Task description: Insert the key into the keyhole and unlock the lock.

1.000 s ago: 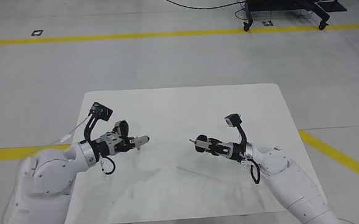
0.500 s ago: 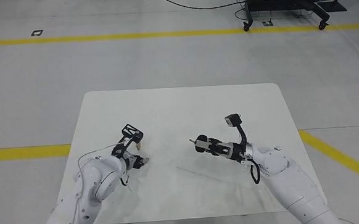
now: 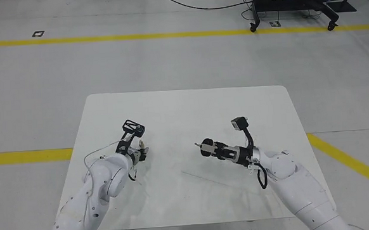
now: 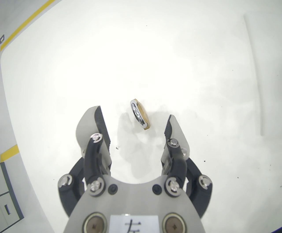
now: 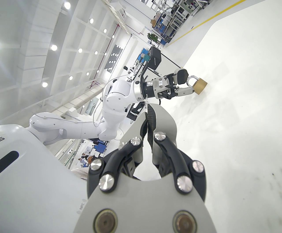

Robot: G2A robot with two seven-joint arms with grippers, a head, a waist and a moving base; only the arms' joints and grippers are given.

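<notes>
The brass padlock (image 4: pixel 140 114) rests on the white table (image 4: pixel 198 55). The left gripper (image 4: pixel 133 113) is right at it, fingers spread wide with the padlock between their tips. Well away from the padlock, across the table, the right gripper (image 5: pixel 149 109) is pinched tight on the key (image 5: pixel 146 102), whose blade points toward the padlock.

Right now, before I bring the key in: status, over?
Left gripper open around upright padlock on table. Right gripper shut on key, apart from padlock. Bare table between them.
</notes>
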